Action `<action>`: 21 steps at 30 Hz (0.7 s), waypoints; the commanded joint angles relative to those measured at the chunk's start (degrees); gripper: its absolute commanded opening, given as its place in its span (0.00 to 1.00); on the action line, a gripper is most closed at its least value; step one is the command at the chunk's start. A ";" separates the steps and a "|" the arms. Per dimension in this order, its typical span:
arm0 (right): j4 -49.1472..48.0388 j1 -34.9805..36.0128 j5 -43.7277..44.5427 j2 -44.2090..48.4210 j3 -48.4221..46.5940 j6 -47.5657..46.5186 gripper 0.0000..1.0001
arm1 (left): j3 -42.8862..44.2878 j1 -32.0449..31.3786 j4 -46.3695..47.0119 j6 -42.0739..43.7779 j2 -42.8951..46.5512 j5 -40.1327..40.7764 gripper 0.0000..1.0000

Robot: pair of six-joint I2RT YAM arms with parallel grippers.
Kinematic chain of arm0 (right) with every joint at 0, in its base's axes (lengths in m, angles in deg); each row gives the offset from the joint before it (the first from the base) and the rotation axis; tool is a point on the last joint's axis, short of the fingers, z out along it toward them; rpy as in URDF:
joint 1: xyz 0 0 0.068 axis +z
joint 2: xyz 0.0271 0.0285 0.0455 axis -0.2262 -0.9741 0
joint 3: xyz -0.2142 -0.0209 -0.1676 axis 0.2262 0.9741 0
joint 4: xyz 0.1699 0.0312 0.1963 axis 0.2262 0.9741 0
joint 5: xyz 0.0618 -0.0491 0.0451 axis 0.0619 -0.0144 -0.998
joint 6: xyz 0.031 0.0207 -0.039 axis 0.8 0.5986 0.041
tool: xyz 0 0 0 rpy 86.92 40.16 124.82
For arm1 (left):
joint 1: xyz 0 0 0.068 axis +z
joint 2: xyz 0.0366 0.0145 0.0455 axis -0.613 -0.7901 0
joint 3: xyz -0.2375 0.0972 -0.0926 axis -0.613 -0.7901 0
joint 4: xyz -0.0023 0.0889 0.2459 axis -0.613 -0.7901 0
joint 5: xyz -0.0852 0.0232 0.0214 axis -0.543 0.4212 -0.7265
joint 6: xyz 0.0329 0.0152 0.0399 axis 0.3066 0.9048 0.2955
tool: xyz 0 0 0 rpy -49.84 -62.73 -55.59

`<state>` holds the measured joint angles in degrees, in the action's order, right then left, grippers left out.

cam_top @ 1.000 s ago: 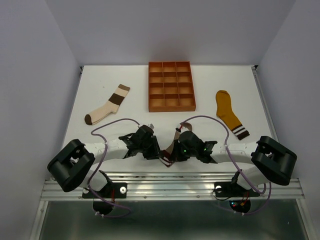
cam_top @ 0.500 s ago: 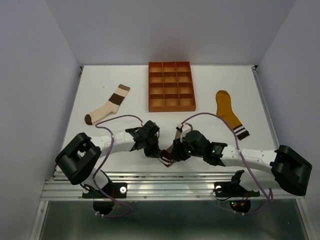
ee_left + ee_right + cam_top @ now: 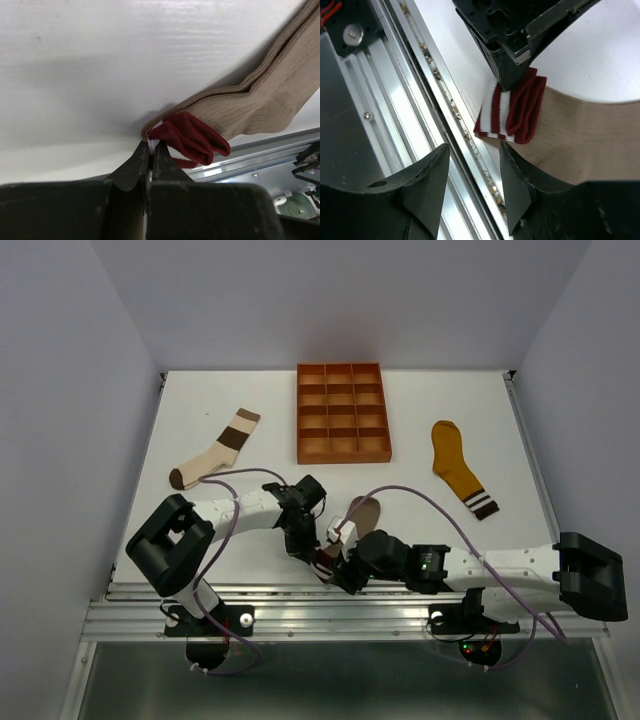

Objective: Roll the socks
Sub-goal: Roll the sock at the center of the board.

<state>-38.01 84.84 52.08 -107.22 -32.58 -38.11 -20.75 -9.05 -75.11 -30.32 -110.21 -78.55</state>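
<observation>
The taupe sock (image 3: 362, 514) lies at the table's near edge between the arms, its maroon-and-white striped cuff (image 3: 510, 112) folded over at the metal rail. My left gripper (image 3: 151, 146) is shut on the cuff's edge (image 3: 186, 137); it also shows in the top view (image 3: 308, 545). My right gripper (image 3: 475, 157) is open and empty, just in front of the cuff, one finger over the rail and one over the taupe fabric (image 3: 580, 140). The colour-blocked sock (image 3: 215, 450) lies at the left. The mustard sock (image 3: 458, 465) lies at the right.
A rigid orange tray (image 3: 341, 412) with square compartments stands at the back centre. The aluminium rail (image 3: 410, 115) runs along the near table edge right under the cuff. Purple cables (image 3: 420, 495) loop over both arms. White walls close in the left, right and back.
Both arms have shifted only slightly at the near edge. The right gripper moved left and nearer the rail; the sock's cuff now lies folded over between the two grippers.
</observation>
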 commanded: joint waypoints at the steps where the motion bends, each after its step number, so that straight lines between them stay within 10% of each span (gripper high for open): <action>1: -3.50 2.85 5.82 -2.93 -3.25 -6.03 0.50 | 3.55 -0.17 -9.42 1.59 -0.68 -0.66 0.00; 21: -8.42 12.34 16.46 -18.76 -10.98 -6.66 0.50 | 6.20 -0.17 -14.71 -1.83 -3.32 -1.10 0.00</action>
<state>-41.97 95.86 66.12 -124.58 -41.38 -44.86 -16.26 -9.05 -87.24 -31.26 -113.42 -79.19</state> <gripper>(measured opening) 0.502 0.055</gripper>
